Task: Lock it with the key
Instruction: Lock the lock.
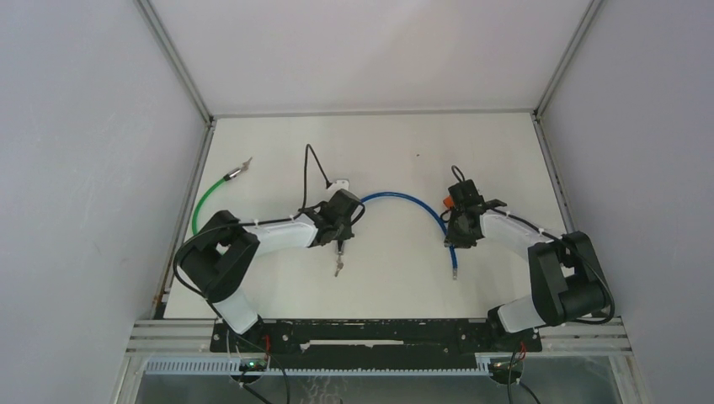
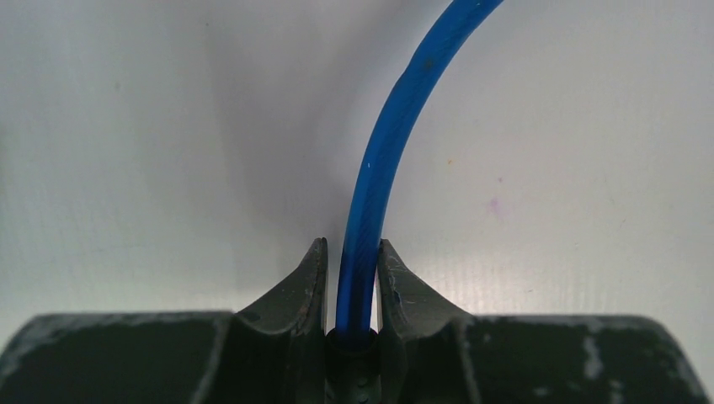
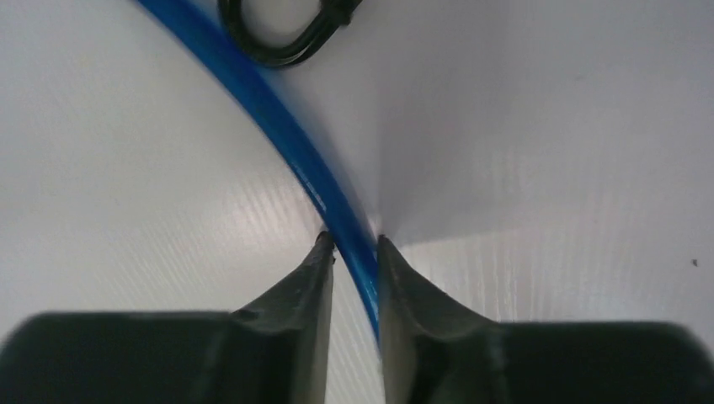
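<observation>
Blue cable (image 1: 411, 202), glossy, plain. Green cable (image 1: 205, 200) at the far left, with a silver tip (image 1: 242, 167). Table (image 1: 396, 151) white, fine ribbed texture, a few dark specks. Left gripper (image 2: 349, 252) black-grey with pale scuffs; right gripper (image 3: 354, 246) plain dark grey. Left arm (image 1: 278, 238) and right arm (image 1: 509, 229): white links, black joints. Orange object beside the right wrist. Walls (image 1: 84, 168) pale grey.

Blue plastic-coated cable (image 1: 404, 198) arcs across mid white table (image 1: 379, 143). Its left end sits clamped in the left gripper (image 2: 352, 252), its right stretch between the right gripper (image 3: 354, 244) fingers. Green cable (image 1: 206, 198) lies far left. Small metal piece (image 1: 338, 268) sits just before the left gripper.
</observation>
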Robot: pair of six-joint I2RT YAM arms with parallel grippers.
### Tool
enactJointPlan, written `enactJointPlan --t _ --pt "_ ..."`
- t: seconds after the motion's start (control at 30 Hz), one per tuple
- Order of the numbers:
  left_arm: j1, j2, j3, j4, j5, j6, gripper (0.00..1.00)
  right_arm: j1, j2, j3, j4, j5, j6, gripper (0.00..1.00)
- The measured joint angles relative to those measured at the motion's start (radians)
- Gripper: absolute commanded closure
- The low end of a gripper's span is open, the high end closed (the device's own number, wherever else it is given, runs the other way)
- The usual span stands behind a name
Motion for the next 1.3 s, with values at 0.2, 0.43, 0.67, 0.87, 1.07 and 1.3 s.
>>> enactJointPlan --t 0.2,0.43,0.67,0.87,1.07,1.3 --pt "0.000 0.019 0.026 -0.016 0.010 -0.123 1.00 0.063 0.004 -0.021 0.040 -0.065 0.014 1.00" --pt "0.001 0.039 0.039 0.003 0.021 -0.188 1.00 0.246 0.009 -0.026 0.068 -0.130 0.220 1.00" --pt "0.000 0.029 0.001 0.084 0.018 -0.138 1.00 0.346 0.145 0.020 0.217 -0.297 0.442 1.00" --pt "0.002 0.035 0.001 0.091 0.010 -0.087 0.95 0.385 0.175 0.043 0.238 -0.294 0.515 1.00" --pt "0.004 0.073 0.033 0.109 -0.007 -0.047 1.00 0.408 0.168 0.043 0.228 -0.245 0.527 1.00" --pt "0.005 0.074 0.034 0.114 -0.006 -0.043 1.00 0.422 0.154 0.043 0.206 -0.201 0.578 1.00"
